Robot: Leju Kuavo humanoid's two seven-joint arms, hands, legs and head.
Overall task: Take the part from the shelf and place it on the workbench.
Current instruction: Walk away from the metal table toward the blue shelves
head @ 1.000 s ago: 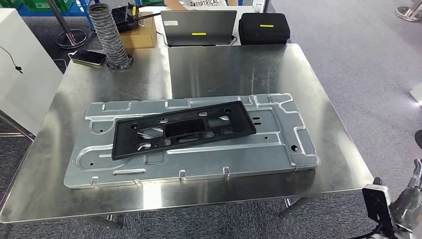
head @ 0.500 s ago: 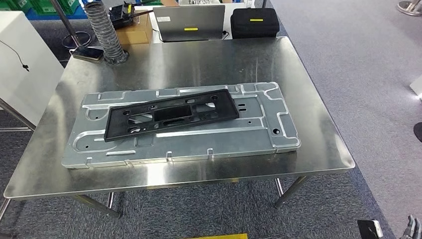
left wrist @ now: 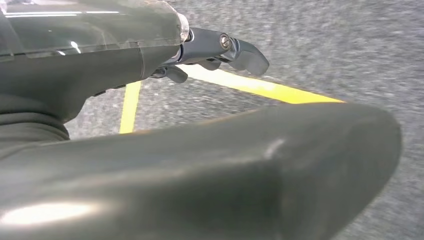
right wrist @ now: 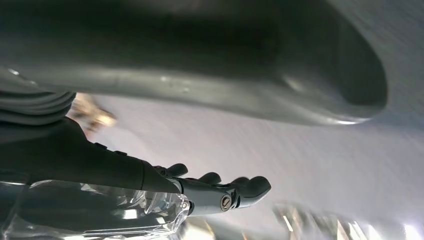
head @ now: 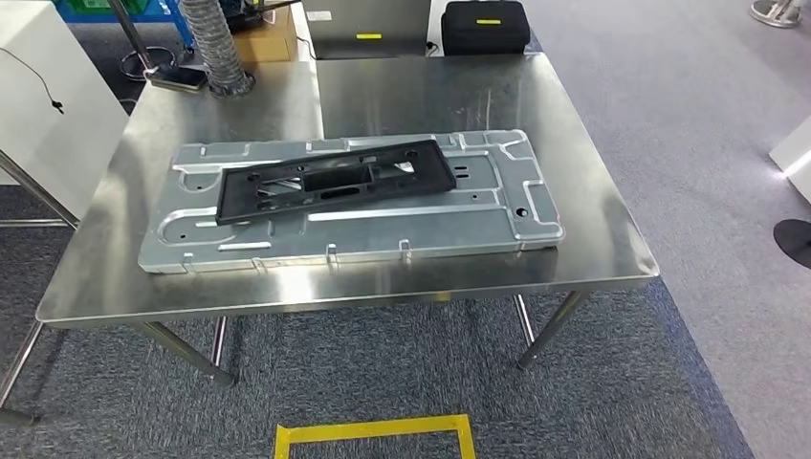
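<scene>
The black part [head: 335, 179] already lies flat on the silver plate [head: 497, 215] on the workbench [head: 593, 258], so placing looks done. Both hands, left hand [left wrist: 220, 50] and right hand [right wrist: 220, 192], hang empty (fingers loosely extended).

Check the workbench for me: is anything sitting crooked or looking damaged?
The black plastic frame lies slightly askew on the large grey stamped metal panel, its long side tilted against the panel's edges. The panel itself sits about square on the steel workbench. No damage or spill shows.
</scene>
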